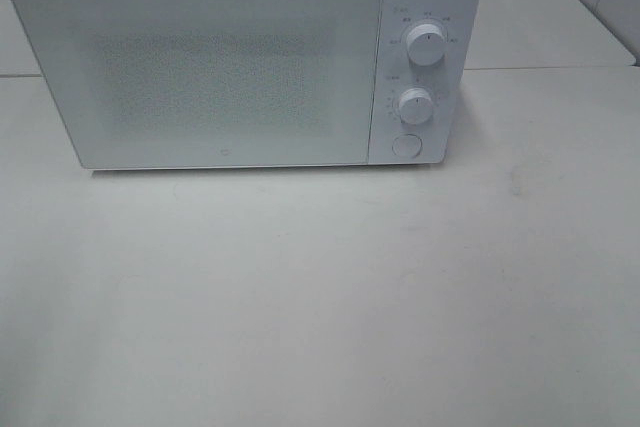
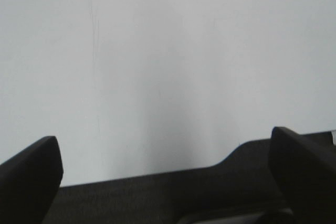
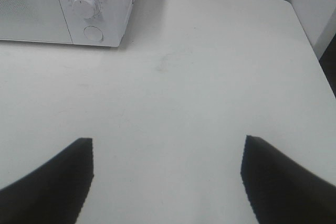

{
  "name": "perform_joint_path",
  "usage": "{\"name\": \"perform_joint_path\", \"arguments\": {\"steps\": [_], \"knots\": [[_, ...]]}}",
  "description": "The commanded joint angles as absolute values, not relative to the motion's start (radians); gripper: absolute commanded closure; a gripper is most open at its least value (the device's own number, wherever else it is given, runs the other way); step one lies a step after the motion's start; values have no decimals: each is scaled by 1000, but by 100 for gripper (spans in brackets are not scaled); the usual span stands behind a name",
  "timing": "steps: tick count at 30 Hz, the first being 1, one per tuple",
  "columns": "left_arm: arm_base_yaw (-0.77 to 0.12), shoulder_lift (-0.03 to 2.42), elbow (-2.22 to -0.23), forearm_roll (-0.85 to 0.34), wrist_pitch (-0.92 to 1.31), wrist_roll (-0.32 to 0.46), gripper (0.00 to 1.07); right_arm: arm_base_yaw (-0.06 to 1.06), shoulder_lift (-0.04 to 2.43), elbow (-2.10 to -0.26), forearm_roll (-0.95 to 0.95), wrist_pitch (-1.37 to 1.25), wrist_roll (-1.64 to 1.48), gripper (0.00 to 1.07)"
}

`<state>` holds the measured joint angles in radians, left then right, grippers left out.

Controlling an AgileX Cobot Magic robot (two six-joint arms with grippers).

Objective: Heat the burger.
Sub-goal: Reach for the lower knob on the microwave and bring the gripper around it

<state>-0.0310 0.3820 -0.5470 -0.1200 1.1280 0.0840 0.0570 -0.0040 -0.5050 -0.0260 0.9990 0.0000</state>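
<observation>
Right wrist: right pincer agape, microwave beyond.

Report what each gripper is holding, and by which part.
Nothing is held. The left gripper and the right gripper both stand open, with nothing between their fingers.

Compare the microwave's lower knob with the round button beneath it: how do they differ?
The lower knob stands proud of the microwave; the round button looks flat. The lower knob has scale marks around it; the round button has none. Both are white and round.
</observation>
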Motion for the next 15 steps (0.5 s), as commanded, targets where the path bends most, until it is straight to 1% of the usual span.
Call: {"name": "perform_joint_path", "arguments": {"steps": [1,2,4,7,15], "knots": [[-27,213,-517,-129,1073,85,6,50,-32,-503,-30,993,10,32],[-27,213,-517,-129,1073,85,6,50,-32,-503,-30,993,10,32],[-27,122,-516,-129,1070,85,6,50,-32,-503,-30,993,10,32],[-27,57,-516,-129,1070,85,6,50,-32,-503,-30,993,10,32],[-27,-30,-516,-128,1070,85,6,50,-32,-503,-30,993,10,32]]}}
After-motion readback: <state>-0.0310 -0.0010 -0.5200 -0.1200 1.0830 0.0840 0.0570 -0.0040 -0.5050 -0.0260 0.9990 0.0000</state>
